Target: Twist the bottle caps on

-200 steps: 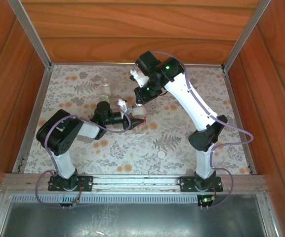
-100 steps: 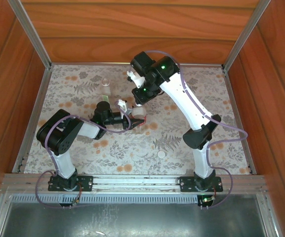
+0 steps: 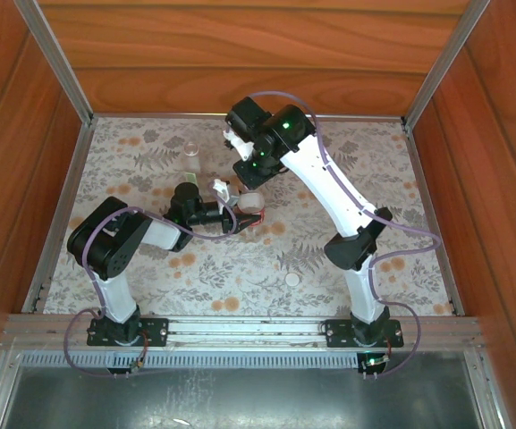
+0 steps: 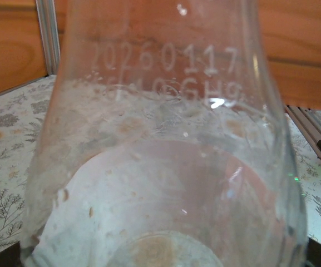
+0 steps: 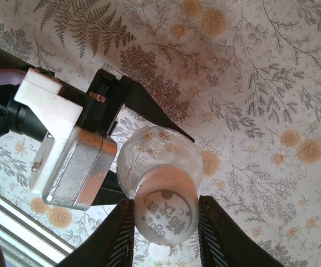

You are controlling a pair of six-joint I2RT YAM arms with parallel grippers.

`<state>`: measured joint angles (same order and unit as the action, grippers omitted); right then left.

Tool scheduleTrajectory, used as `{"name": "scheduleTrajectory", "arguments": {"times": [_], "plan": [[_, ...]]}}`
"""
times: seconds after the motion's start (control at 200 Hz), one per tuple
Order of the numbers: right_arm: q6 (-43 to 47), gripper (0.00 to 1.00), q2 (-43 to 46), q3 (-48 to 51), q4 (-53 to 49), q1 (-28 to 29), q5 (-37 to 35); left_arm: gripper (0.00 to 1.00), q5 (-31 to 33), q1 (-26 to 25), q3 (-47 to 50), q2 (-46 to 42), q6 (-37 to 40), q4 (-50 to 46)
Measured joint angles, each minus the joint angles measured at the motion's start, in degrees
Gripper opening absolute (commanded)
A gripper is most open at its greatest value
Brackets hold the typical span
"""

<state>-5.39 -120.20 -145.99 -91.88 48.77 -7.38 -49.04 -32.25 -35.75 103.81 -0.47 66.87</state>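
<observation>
Looking from the left, I see one bottle [image 3: 190,157] standing alone far back on the cloth [image 3: 374,179]. My left gripper [image 3: 242,215] clamps the other bottle [image 3: 252,204] mid-cloth, my right gripper [image 5: 168,225] pinches the cap [image 5: 167,211] atop it, and a loose cap [image 3: 292,280] lies nearer, rightward.

walls [image 3: 240,54]: wood panels are enclosing 9, 12 and 3 o'clock
cloth [image 3: 401,170]: fern-and-flower print, lying flat at centre
posts [image 3: 54,58]: aluminium, rising at 11 and 1 o'clock
rail [image 3: 240,328]: metal, running along 6 o'clock
</observation>
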Motion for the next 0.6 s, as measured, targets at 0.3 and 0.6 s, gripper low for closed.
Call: {"name": "scheduleTrajectory", "arguments": {"times": [0.3,0.6], "plan": [[-4.52,0.25,4.35,7.41,2.62,-0.02,0.28,0.67,-0.11,-0.42,0.0,0.0,0.68,-0.04],[-6.1,0.26,9.99,17.11,9.55,-0.17,1.27,0.67,-0.35,-0.68,0.02,0.02,1.31,-0.11]]}}
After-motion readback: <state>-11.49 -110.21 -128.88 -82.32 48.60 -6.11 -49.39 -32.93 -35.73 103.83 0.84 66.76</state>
